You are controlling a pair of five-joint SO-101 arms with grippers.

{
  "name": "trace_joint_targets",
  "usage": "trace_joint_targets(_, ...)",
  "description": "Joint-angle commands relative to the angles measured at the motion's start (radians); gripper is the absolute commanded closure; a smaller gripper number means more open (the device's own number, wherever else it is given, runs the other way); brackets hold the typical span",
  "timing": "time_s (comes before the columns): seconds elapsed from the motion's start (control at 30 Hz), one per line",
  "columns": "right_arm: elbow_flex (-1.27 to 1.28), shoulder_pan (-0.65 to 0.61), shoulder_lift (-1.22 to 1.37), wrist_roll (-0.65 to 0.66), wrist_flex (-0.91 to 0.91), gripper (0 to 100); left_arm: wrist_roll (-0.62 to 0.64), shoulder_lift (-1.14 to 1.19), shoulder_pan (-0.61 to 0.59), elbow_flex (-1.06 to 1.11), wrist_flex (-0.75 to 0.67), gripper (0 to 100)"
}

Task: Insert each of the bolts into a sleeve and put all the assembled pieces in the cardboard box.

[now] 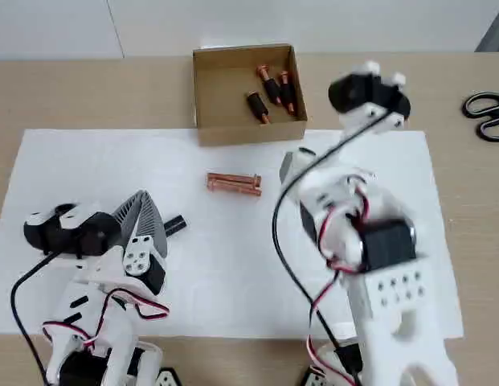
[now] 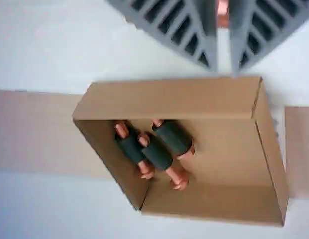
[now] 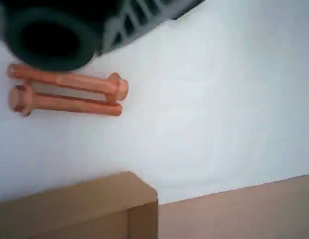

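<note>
Right pincer (image 1: 289, 167) clamps dark sleeve (image 3: 47, 42). Two bare bolts (image 3: 64, 94) lie just beside it; cardboard box (image 1: 202, 96) near, three assembled pieces (image 1: 271, 90) inside. Left pincer (image 2: 223, 62) nearly closed, well apart. We judge insertion step pending; next we need bolt gripped and lined up with sleeve bore.

Tan wood-look table (image 1: 88, 88), seen from above. White paper sheet (image 1: 233, 273) covers most of the near and mid area, w/ bare table showing along the far side and at L/R edges. Cardboard box (image 1: 243, 133) sits open-topped at far centre, its near wall just over the sheet's far edge. 2 copper bolts (image 1: 233, 183) lie on the sheet near the box, side by side, heads at opposite ends. Black-handled scissors (image 1: 486, 112) lie on bare table at far right, well apart from the box.
</note>
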Motion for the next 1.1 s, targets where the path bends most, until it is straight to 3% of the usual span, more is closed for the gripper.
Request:
trace_joint_targets(0.0, 0.227, 0.041, -0.140, 0.064, -0.194, 99.5, 0.003, -0.002, 0.008, -0.044, 0.002, 99)
trace_joint_targets(0.17, 0.585, 0.097, -0.272, 0.236, -0.492, 99.5, 0.009, -0.002, 0.008, -0.079, 0.006, 99)
trace_joint_targets(0.3, 0.809, 0.101, -0.387, 0.253, -0.691, 99.5, 0.058, 0.020, 0.008, -0.219, 0.032, 99)
trace_joint_targets(0.43, 0.948, 0.107, -0.501, 0.253, -0.826, 99.5, 0.086, 0.178, 0.006, -0.383, 0.155, 99)
trace_joint_targets(0.8, 1.188, 0.102, -0.858, 0.253, -0.892, 99.5, 0.430, 0.809, 0.008, -0.733, 0.304, 99)
trace_joint_targets(1.07, 1.241, 0.104, -1.046, 0.252, -0.785, 99.5, 0.451, 0.993, 0.009, -0.797, 0.333, 99)
